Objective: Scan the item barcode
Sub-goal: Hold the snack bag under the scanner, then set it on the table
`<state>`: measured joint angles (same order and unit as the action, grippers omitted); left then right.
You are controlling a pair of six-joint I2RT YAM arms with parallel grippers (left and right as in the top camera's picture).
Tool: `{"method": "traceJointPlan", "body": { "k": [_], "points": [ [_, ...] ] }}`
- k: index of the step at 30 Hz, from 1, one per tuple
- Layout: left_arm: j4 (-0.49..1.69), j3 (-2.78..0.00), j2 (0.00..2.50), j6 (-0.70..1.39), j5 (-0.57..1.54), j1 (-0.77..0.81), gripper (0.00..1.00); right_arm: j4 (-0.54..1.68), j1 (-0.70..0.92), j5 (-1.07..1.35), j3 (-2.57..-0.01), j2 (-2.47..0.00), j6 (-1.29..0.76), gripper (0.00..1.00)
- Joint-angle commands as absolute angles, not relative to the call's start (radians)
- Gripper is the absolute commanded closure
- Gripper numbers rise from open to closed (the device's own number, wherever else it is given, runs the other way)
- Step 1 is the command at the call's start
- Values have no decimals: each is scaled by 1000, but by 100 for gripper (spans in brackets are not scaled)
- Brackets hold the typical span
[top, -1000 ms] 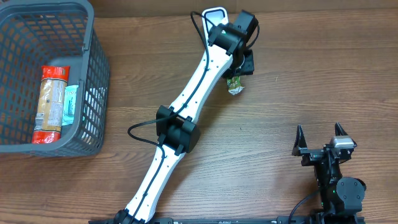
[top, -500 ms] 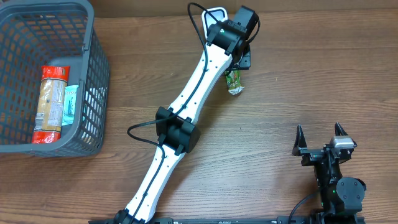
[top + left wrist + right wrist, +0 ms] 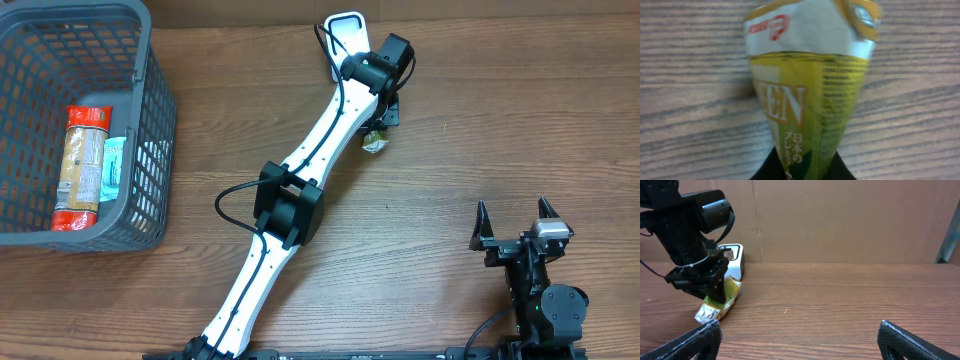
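Note:
The item is a small green and yellow packet (image 3: pixel 375 141) with Japanese print, lying at the back middle of the wooden table. My left gripper (image 3: pixel 385 118) reaches down over it and is shut on its near end. In the left wrist view the packet (image 3: pixel 810 85) fills the frame, pinched at the bottom between the two black fingers (image 3: pixel 842 170). The right wrist view shows the packet (image 3: pixel 720 305) with its silver end touching the table under the left gripper (image 3: pixel 715 297). My right gripper (image 3: pixel 515 215) stands open near the front right, with nothing between its fingers (image 3: pixel 912 340). No barcode is readable.
A white device with a dark face (image 3: pixel 347 25) lies just behind the left gripper at the table's back edge. A grey plastic basket (image 3: pixel 150 120) at the far left holds a red-and-tan tube and a pale packet. A cardboard wall (image 3: pixel 840 220) closes the back.
The left gripper has closed on the packet and shifted slightly; the packet still lies on the table, tighter under the jaws. The right arm has not moved.

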<state>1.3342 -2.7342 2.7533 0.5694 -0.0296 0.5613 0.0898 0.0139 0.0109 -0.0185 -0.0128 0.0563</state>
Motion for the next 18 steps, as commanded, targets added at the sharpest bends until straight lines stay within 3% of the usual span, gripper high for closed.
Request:
{"method": "traceJointPlan", "body": {
  "k": [1, 9, 15, 16, 18],
  "points": [
    [1381, -2718, 2770, 560, 108, 564, 94, 84, 11, 2, -8, -3, 61, 0],
    [1519, -2719, 2769, 553, 401, 564, 96, 84, 11, 2, -8, -3, 60, 0],
    [1597, -2719, 2769, 548, 418, 600, 96, 84, 11, 2, -8, -3, 60, 0],
    [1589, -2719, 2769, 546, 410, 607, 93, 84, 11, 2, -8, -3, 60, 0],
    [1565, -2719, 2769, 546, 389, 612, 70, 84, 11, 2, -8, -3, 61, 0]
  ]
}}
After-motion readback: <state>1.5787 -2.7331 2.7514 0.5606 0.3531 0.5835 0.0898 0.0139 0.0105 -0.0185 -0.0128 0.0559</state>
